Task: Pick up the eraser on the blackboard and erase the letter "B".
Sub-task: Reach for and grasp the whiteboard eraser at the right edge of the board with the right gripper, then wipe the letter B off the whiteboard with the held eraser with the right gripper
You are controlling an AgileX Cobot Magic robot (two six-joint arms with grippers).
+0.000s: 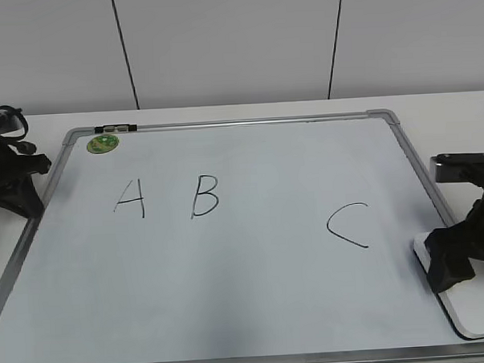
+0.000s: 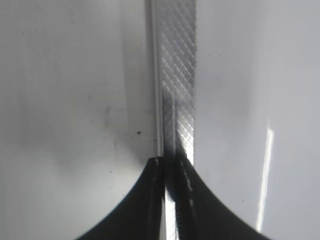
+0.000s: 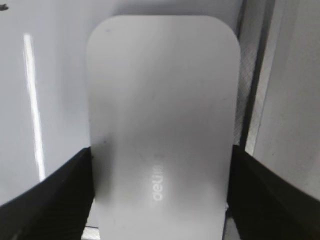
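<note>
The white blackboard (image 1: 254,285) lies flat on the table with black letters on it. The letter "B" (image 1: 204,196) stands left of the middle, between an "A" (image 1: 130,199) and a "C" (image 1: 347,225). The white eraser (image 1: 475,314) lies at the board's front right corner. My right gripper (image 1: 453,261) is down on it. In the right wrist view the eraser (image 3: 160,110) fills the space between my jaws (image 3: 161,155), and both fingers press on its long sides. My left gripper (image 1: 21,179) is shut and empty over the board's left frame (image 2: 177,75), as the left wrist view (image 2: 172,162) shows.
A small round green magnet (image 1: 102,143) sits at the board's far left corner, next to a small dark piece on the top frame (image 1: 115,128). The board's right frame (image 3: 250,100) runs close beside the eraser. A white wall stands behind the table.
</note>
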